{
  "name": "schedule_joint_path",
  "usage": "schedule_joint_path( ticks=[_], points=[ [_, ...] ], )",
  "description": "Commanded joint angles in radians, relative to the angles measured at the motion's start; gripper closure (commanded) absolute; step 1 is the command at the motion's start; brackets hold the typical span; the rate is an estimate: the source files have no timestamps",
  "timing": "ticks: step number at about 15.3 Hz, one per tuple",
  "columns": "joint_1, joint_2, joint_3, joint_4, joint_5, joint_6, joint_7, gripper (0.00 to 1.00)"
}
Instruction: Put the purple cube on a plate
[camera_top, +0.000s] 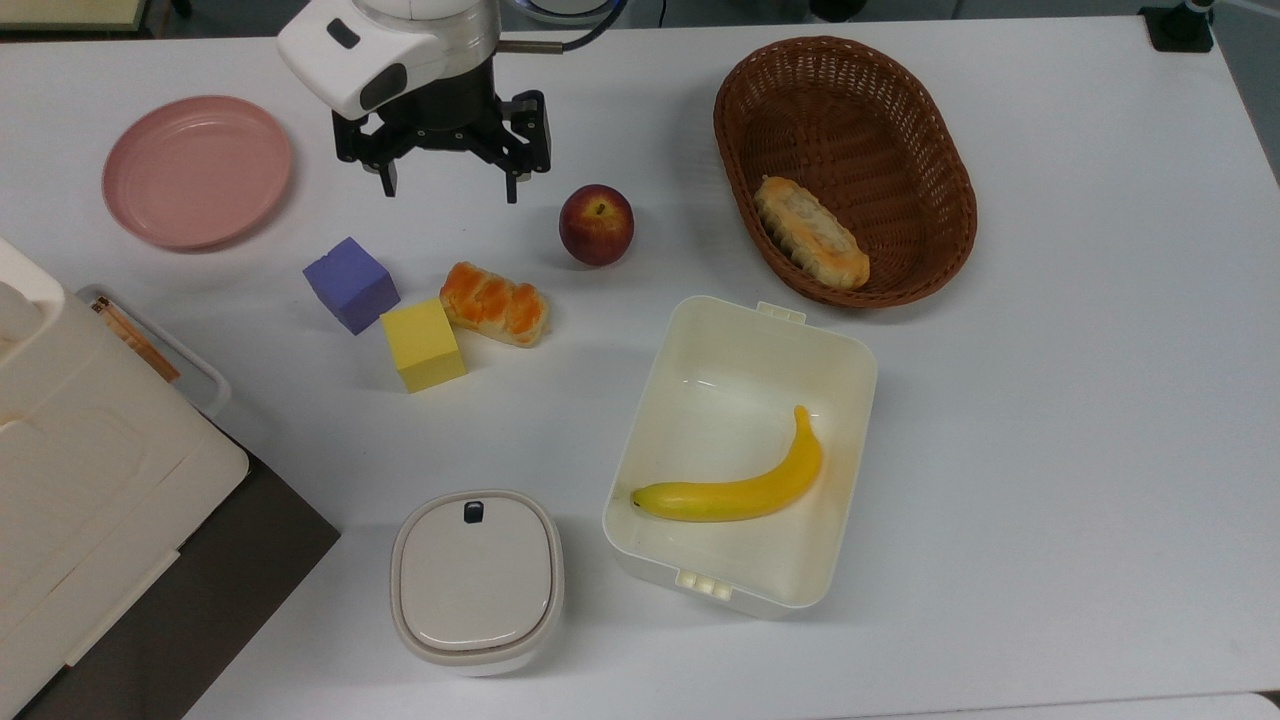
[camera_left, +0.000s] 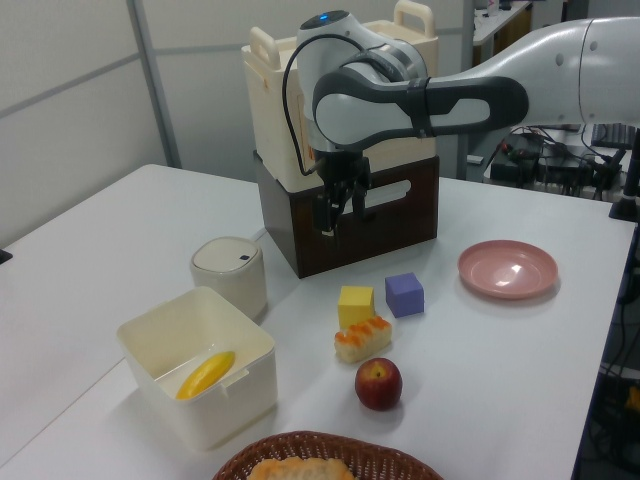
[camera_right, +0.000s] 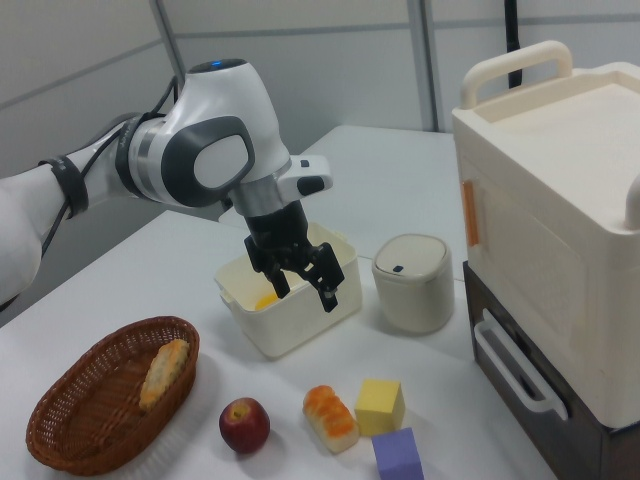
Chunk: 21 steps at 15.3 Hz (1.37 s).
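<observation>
The purple cube (camera_top: 350, 284) (camera_left: 404, 294) (camera_right: 398, 455) rests on the white table, corner to corner with a yellow cube (camera_top: 424, 344). The pink plate (camera_top: 197, 170) (camera_left: 507, 268) lies empty toward the top view's upper left, about two cube-widths from the purple cube. My gripper (camera_top: 450, 188) (camera_left: 343, 218) (camera_right: 307, 296) hangs open above the table, fingers pointing down with nothing between them. In the top view it is up and to the right of the purple cube, between the plate and an apple.
A glazed pastry (camera_top: 494, 303) touches the yellow cube; a red apple (camera_top: 596, 224) sits beyond it. A wicker basket (camera_top: 960, 200) holds a bread roll. A white box (camera_top: 720, 400) holds a banana. A lidded pot (camera_top: 475, 580) and a cream-and-brown case (camera_top: 80, 470) stand nearby.
</observation>
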Motion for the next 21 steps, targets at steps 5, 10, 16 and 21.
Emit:
schedule_joint_path(
  ticks=[5,10,16,21],
  points=[
    [-0.013,-0.037,0.006,-0.008,0.019,-0.022,-0.014,0.0],
    [-0.013,-0.037,0.008,-0.009,0.016,-0.022,-0.019,0.0],
    [-0.013,-0.037,0.006,-0.008,0.012,-0.045,-0.085,0.0],
    [-0.013,-0.039,0.005,-0.008,0.007,-0.093,-0.148,0.0]
  ],
)
